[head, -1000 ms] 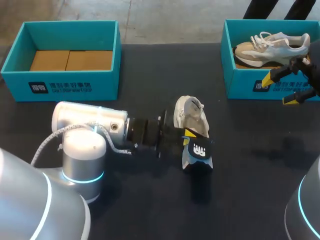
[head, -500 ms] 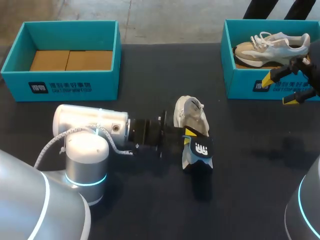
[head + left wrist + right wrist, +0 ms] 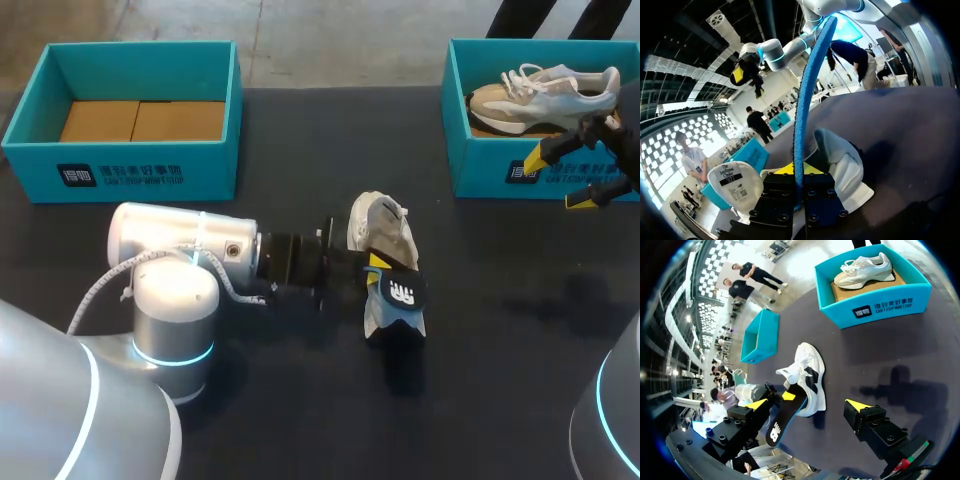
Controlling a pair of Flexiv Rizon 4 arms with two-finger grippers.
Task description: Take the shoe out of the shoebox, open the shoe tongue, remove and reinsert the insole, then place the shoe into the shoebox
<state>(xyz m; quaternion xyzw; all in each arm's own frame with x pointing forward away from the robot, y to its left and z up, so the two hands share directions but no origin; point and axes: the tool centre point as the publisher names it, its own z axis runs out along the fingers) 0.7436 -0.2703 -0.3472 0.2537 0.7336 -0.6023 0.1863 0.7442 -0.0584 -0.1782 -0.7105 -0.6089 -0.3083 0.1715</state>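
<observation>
Shoe [image 3: 384,228] lies lengthwise near-to-far, left gripper [image 3: 376,268] clamping its upright insole [image 3: 400,297].

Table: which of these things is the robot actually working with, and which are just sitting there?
In use: left gripper, the insole it holds, white shoe, empty shoebox.
Idle: second shoebox, beige sneaker inside it.

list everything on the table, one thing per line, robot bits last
table: 1, black, under everything
left shoebox: 1, teal, far left, no shoe inside
right shoebox: 1, teal, far right
boxed shoe: 1, beige and white, inside right shoebox
loose shoe: 1, white, mid-table
insole: 1, blue and black, held beside loose shoe
left pincer: 1, yellow-tipped, shut on insole
right pincer: 1, yellow-tipped, open, by right shoebox's front wall
</observation>
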